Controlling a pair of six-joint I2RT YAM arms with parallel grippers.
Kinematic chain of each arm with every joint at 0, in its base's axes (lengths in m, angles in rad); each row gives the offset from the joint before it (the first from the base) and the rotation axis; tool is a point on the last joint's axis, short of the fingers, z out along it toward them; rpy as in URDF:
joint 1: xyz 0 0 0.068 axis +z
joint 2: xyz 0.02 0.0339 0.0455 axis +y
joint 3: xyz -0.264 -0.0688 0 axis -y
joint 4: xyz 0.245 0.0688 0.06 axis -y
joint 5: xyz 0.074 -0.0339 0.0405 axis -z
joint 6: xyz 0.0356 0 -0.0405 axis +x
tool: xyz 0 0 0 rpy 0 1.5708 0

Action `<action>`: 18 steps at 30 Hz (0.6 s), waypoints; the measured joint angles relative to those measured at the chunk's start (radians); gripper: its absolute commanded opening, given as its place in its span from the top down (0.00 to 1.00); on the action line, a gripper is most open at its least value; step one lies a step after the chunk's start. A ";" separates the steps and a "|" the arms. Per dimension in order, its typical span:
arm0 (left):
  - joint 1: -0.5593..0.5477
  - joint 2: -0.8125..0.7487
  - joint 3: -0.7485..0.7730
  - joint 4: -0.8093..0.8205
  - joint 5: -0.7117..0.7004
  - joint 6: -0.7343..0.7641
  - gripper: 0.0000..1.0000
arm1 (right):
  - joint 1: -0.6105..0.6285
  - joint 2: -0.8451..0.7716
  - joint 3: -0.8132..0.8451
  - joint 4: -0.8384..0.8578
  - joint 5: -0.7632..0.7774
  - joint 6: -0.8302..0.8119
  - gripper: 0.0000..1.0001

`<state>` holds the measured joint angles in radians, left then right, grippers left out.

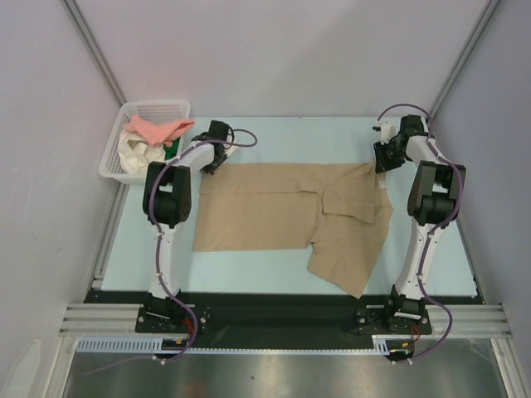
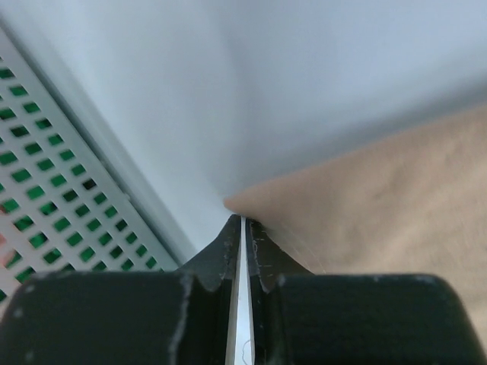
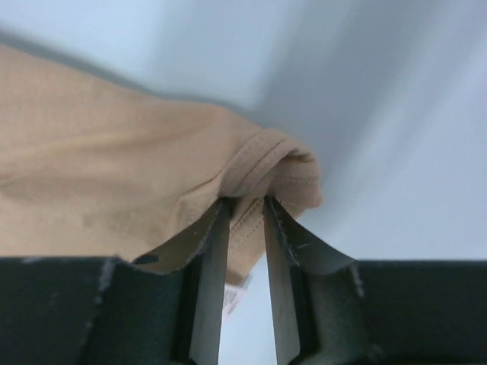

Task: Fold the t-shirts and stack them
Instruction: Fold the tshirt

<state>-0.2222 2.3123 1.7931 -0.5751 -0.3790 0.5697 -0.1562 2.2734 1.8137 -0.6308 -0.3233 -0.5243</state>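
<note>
Leftmost, shirts (image 1: pixel 153 131) are heaped in the basket (image 1: pixel 114 157). The tan shirt (image 1: pixel 274 207) is spread on the worktop (image 1: pixel 282 141), the clenched left tool empty at its far left corner, its far right hem gripped by the right tool (image 3: pixel 242 201).

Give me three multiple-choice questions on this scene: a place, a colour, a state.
1. Where is the white basket? A far left corner of the table; B near right corner; C table centre.
2. The shirt on top in it is: A blue; B salmon-pink; C black.
3. The left pincer is: A wide open; B holding the basket; C closed and empty at a corner of the tan t-shirt.
Key: A, top view shows it far left; B, pink cloth tops the pile; C, its wrist view shows it shut on nothing beside tan cloth.
</note>
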 measured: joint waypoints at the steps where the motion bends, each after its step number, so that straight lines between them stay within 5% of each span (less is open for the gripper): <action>1: 0.000 0.011 0.020 -0.008 -0.002 0.001 0.91 | 0.000 0.003 0.005 0.000 0.004 0.001 0.72; 11: 0.003 0.222 0.388 -0.122 -0.016 0.014 0.92 | 0.002 0.075 0.111 0.022 0.058 0.002 0.83; 18: 0.005 0.283 0.482 -0.137 -0.045 0.051 0.91 | 0.002 0.111 0.169 0.027 0.075 0.009 0.85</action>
<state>-0.2169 2.5950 2.2753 -0.7124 -0.4236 0.6209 -0.1543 2.3844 1.9831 -0.6037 -0.2485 -0.5156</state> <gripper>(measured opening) 0.071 0.152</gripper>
